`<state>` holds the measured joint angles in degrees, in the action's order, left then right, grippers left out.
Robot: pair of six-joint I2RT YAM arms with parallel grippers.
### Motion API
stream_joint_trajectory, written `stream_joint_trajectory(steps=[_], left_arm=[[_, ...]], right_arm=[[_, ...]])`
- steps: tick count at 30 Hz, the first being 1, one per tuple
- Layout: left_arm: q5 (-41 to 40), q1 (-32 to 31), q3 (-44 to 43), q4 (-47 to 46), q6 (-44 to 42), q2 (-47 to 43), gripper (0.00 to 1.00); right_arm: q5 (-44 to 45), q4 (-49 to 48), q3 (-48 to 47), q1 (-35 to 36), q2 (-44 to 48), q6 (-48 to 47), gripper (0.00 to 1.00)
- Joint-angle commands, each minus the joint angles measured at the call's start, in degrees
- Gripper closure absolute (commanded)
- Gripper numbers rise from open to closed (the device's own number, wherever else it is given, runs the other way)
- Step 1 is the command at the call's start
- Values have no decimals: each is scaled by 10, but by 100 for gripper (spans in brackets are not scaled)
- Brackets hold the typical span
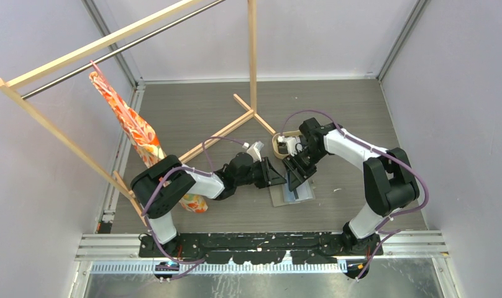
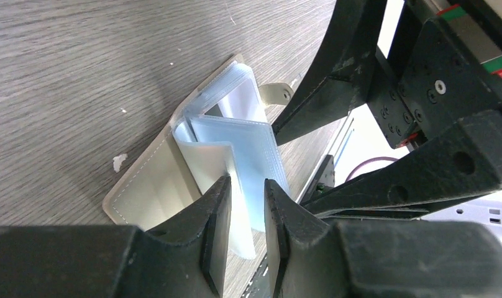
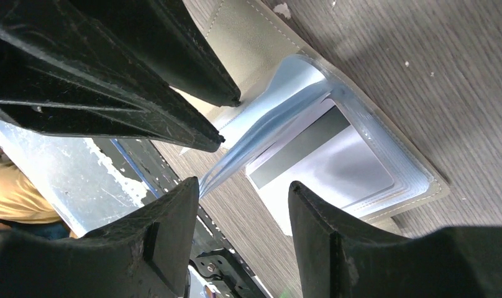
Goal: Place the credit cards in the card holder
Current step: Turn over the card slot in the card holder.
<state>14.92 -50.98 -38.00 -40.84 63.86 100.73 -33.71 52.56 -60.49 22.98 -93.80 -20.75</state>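
Grey card holder [image 2: 143,192] lies open; our left end effector [image 2: 247,186], slightly apart, straddles a sleeve [image 2: 236,133]; right end effector [image 3: 243,186] gapes above.

A grey wood-grain table [image 1: 192,118] is boxed in by plain pale walls at left [image 1: 37,161], back [image 1: 317,37] and right [image 1: 460,93], with metal strips [image 1: 397,40] up the back corners. A light wooden rack [image 1: 252,56] stands on the left half, a metal rod [image 1: 121,53] under its top bar (an orange patterned cloth [image 1: 133,127] hangs near the left end). A ribbed metal rail [image 1: 416,245] borders the near edge. The light is even and soft.
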Motion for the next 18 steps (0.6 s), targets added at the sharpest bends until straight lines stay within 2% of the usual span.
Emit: stream_joint_trajectory(steps=[1,10,18], left_arm=[[-10,3,6,-3,-19,-21,73],[-2,3,-2,4,-26,-18,72],[9,3,-12,-1,-21,4,73]], right_arm=[[-25,10,-21,-6,3,-5,40],[-66,18,-25,-17,4,-5,43],[-61,3,-21,-19,-2,12,43]])
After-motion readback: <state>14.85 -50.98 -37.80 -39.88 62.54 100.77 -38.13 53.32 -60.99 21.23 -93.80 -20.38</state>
